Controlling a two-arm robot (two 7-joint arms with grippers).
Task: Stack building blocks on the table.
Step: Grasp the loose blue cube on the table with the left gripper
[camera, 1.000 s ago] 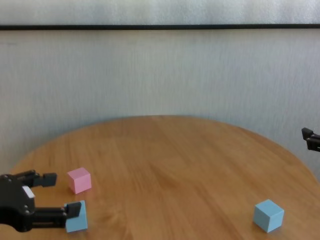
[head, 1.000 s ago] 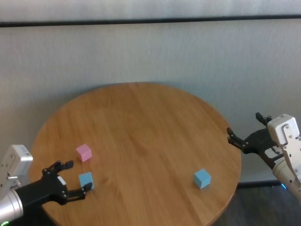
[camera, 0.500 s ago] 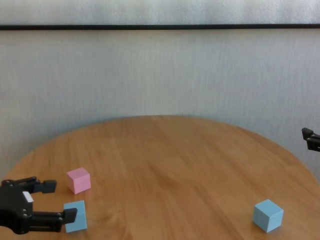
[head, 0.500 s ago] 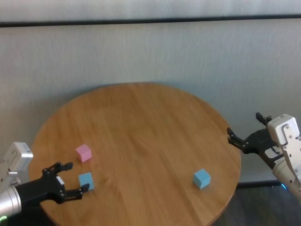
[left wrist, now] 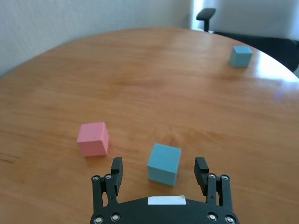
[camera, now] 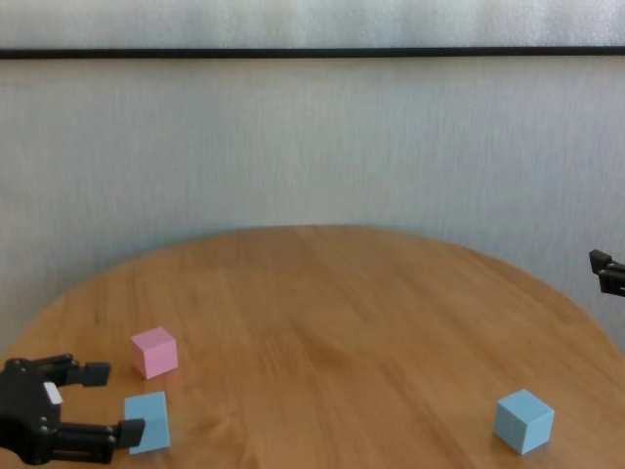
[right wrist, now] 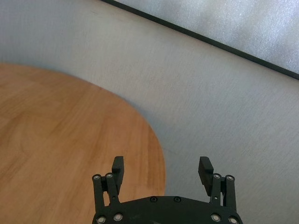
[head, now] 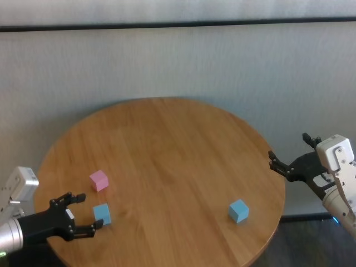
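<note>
On the round wooden table [head: 167, 139] a pink block [head: 99, 180] and a light blue block [head: 102, 213] lie close together near the left front. My left gripper [head: 90, 210] is open and low over the table just left of that blue block [left wrist: 164, 164]. Its fingertips [left wrist: 117, 166] flank only the block's near end, apart from it. A second light blue block [head: 238, 211] sits alone at the right front. My right gripper [head: 289, 151] hangs open beyond the table's right edge, with nothing between its fingers. In the chest view I see the pink block [camera: 154, 352] and both blue ones [camera: 148, 420], [camera: 523, 421].
A pale grey wall with a dark rail runs behind the table. A black office chair [left wrist: 205, 14] stands past the table's far side in the left wrist view. The table edge [right wrist: 156, 154] passes just under the right gripper.
My left gripper has drawn back a little toward the table's near left edge, so the blue block is less deep between its fingers. The blocks and right arm have not moved.
</note>
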